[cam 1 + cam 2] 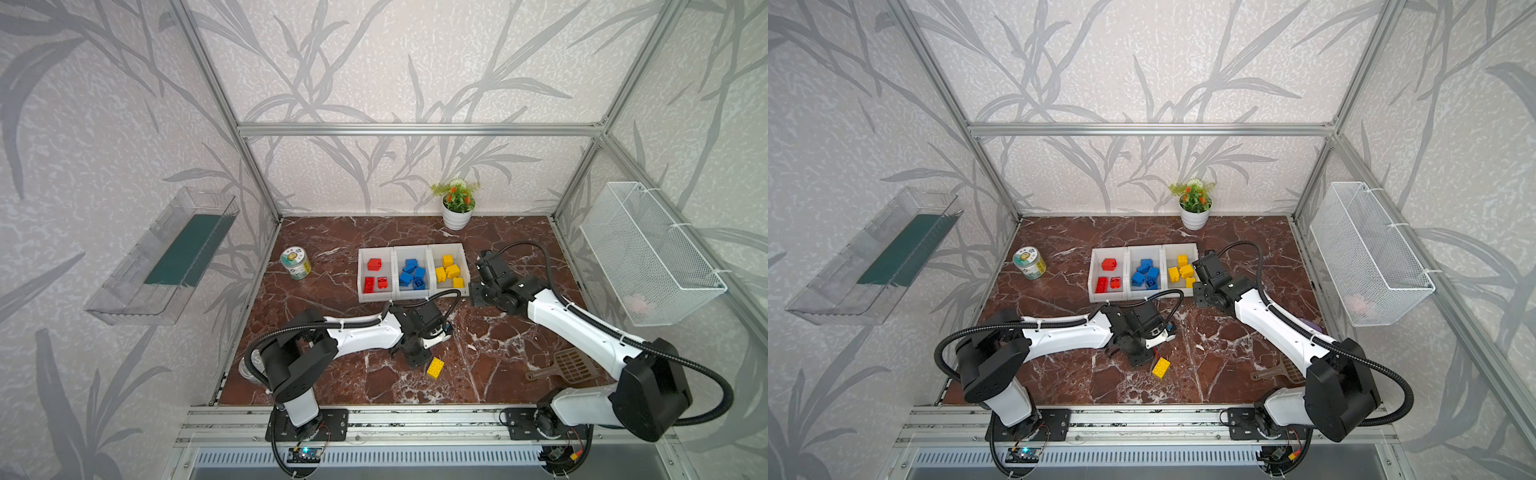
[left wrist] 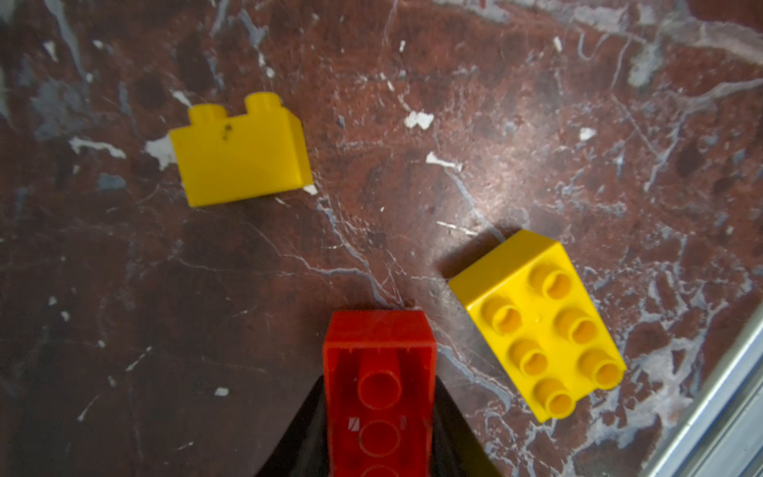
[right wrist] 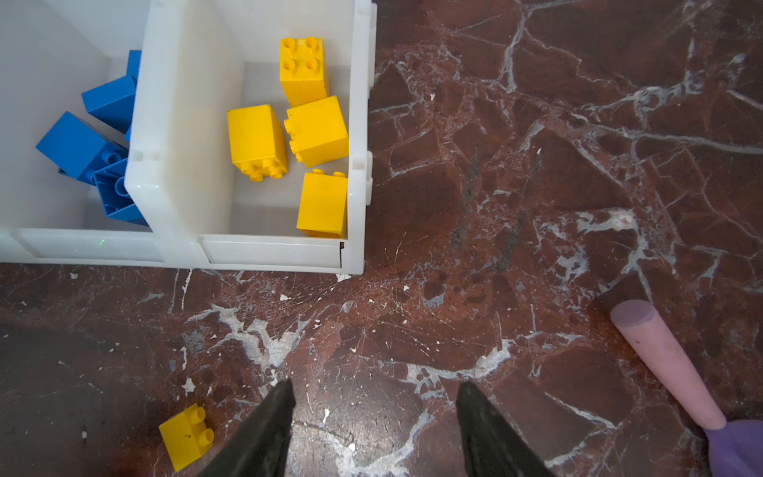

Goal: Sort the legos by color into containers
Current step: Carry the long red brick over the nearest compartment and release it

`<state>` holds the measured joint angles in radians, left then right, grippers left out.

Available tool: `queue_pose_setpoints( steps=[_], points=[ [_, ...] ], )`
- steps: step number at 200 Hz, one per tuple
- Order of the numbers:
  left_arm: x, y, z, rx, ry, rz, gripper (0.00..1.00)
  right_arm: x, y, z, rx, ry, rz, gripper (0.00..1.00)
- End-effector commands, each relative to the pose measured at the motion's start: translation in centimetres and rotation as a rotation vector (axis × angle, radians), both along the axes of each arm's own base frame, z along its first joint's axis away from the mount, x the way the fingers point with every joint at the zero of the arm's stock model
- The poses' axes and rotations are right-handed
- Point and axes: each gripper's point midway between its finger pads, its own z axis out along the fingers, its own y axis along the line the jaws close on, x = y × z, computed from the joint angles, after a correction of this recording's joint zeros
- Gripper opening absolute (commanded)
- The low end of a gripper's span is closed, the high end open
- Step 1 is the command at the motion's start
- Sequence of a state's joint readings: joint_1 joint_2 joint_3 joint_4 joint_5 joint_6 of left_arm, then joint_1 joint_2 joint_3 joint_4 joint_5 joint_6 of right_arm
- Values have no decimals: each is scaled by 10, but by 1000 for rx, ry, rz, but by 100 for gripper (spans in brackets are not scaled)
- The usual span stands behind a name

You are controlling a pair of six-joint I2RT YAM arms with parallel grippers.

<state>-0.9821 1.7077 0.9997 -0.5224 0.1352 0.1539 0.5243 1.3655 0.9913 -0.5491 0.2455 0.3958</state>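
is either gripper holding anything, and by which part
Left gripper pinches a red lego by its two long sides, hollow underside showing; right gripper holds nothing.

Marble tbl (image 1: 332,386), bins (image 1: 376,296), yel. brick (image 1: 435,368), prob. jar (image 1: 295,262)

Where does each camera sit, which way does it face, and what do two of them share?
Top view: high in front, facing down and back at the bins; left arm, right arm show.
Top view: alongside, same bins, same arms.
Left wrist: on left arm, facing down at the table; left end effector grips a red brick.
Right wrist: on right arm, facing the bins; open right end effector shows.
Shared: both wrist views show the small yellow brick.
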Motion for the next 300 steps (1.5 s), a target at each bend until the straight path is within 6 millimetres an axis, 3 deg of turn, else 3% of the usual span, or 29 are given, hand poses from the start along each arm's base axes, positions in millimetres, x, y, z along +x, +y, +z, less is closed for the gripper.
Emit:
queue_pose_setpoints(
  steps=[1, 31, 66, 108, 134, 207, 260, 300],
  points=[
    [28, 0, 32, -43, -112, 64, 37, -1, -5, 9, 15, -28, -21, 64],
    [79, 21, 77, -107, -244, 193, 35, -1, -6, 11, 19, -35, -27, 64],
    [148, 69, 130, -237, -377, 429, 35, -1, -6, 12, 22, -38, -29, 64],
    [204, 126, 138, -219, -456, 620, 35, 1, -4, 13, 29, -40, -27, 64],
    [229, 143, 131, -232, -446, 717, 35, 0, -6, 14, 27, -39, -28, 64],
    [267, 136, 112, -248, -397, 794, 35, -5, -10, 14, 24, -42, -39, 64],
    [269, 135, 109, -265, -381, 819, 53, -5, -11, 13, 25, -39, -40, 64],
    [263, 141, 113, -266, -386, 845, 57, -4, -10, 13, 26, -39, -37, 64]
  ],
)
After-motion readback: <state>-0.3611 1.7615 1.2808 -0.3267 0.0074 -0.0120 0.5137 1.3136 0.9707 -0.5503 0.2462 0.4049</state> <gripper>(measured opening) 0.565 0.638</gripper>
